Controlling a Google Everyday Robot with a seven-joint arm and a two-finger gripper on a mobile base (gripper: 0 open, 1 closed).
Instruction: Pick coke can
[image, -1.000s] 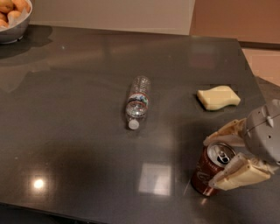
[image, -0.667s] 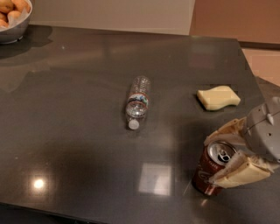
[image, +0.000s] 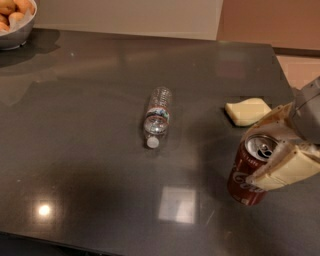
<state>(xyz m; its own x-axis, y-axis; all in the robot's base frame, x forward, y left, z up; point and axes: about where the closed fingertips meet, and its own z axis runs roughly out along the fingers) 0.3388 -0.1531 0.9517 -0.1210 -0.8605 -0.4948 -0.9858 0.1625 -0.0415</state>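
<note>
The coke can (image: 244, 184) is dark red with white script and a silver opened top. It is at the right front of the dark table (image: 90, 150), leaning slightly. My gripper (image: 252, 159) comes in from the right edge of the camera view. Its two cream-coloured fingers (image: 287, 170) press against the can's upper part from either side, so it is shut on the can. The can's base sits just at or slightly above the table surface; I cannot tell which.
A clear plastic water bottle (image: 157, 117) lies on its side at the table's middle, cap toward me. A pale yellow sponge (image: 247, 111) lies just behind the can. A bowl of round orange-tan food (image: 14, 30) stands at the far left corner. The table's front edge shows only at the bottom left, well away from the can.
The gripper and the can have moved together a little upward and to the right in the view. The bottle and sponge have not moved.
</note>
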